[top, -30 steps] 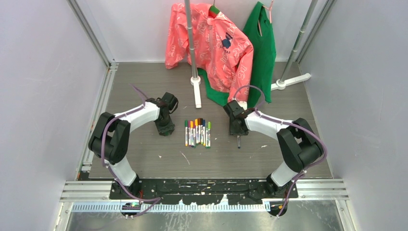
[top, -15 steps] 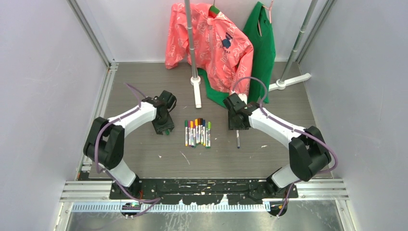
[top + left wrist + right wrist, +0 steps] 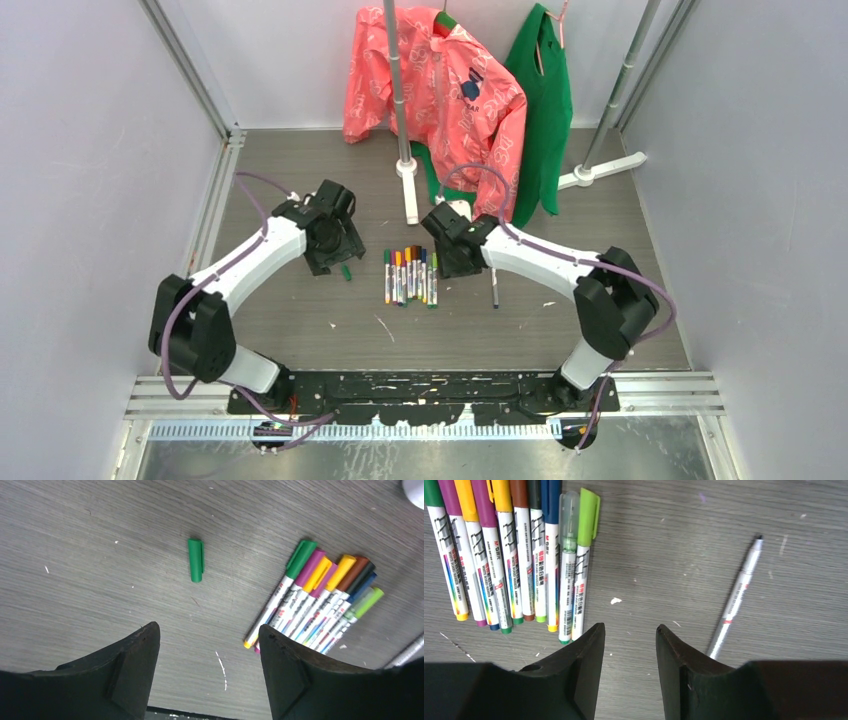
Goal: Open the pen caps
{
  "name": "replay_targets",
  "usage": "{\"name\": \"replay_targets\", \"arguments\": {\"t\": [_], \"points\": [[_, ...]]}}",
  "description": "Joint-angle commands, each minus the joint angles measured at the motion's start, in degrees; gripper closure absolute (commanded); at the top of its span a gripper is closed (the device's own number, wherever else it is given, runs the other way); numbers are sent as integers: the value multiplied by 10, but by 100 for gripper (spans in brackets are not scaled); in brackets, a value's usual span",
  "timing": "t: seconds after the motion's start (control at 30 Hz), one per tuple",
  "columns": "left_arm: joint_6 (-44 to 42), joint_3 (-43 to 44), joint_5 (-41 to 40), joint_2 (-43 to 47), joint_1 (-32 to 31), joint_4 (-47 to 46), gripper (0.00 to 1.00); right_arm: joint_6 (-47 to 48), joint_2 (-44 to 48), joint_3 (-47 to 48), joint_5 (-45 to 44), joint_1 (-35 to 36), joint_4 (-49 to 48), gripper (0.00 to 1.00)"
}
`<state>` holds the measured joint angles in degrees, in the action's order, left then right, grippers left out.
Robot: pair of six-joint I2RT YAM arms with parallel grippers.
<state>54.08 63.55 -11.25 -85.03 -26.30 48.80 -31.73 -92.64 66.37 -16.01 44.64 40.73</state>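
Right wrist view puts my right gripper (image 3: pixel 630 630) just beside the near ends of the pens (image 3: pixel 514 555), which lie in a tight row with caps pointing away from me. Its fingers are moderately apart, holding nothing and touching nothing. One bare pen (image 3: pixel 736 597) lies alone on the table (image 3: pixel 704 510) to the right, and its green cap (image 3: pixel 196 560) lies alone near my left gripper (image 3: pixel 209 632), whose fingers are wide apart and also empty.

I judge the next job is to lift one capped pen. I would choose the light green pen (image 3: pixel 581 560) at the outer edge of the row, because one side is free. I should close on the barrel only, so the cap stays free for the other arm to pull straight along the pen.
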Motion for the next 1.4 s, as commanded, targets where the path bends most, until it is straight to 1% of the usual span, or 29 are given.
{"name": "replay_targets", "arguments": {"t": [0.0, 0.27, 0.3, 0.4, 0.43, 0.47, 0.7, 0.87, 1.37], "points": [[8, 8, 14, 53, -2, 17, 26, -32, -30, 34, 8, 15, -23, 52], [7, -25, 23, 115, -2, 11, 22, -54, -78, 53, 13, 37, -41, 52], [6, -28, 24, 118, -2, 12, 19, -57, -83, 55, 13, 39, -43, 52], [4, -37, 24, 128, -2, 13, 16, -61, -97, 59, 13, 45, -47, 52], [3, -41, 25, 132, -2, 11, 3, -63, -101, 61, 11, 47, -47, 52], [3, -45, 26, 136, -2, 10, 1, -64, -104, 62, 11, 48, -47, 52], [-5, -53, 30, 142, -2, 7, 0, -70, -120, 64, -1, 49, -49, 52], [-11, -46, 22, 139, -2, 13, 1, -76, -112, 56, -7, 49, -55, 52], [-17, -42, 24, 119, -2, 7, 8, -80, -85, 27, -22, 49, -64, 52]]}}
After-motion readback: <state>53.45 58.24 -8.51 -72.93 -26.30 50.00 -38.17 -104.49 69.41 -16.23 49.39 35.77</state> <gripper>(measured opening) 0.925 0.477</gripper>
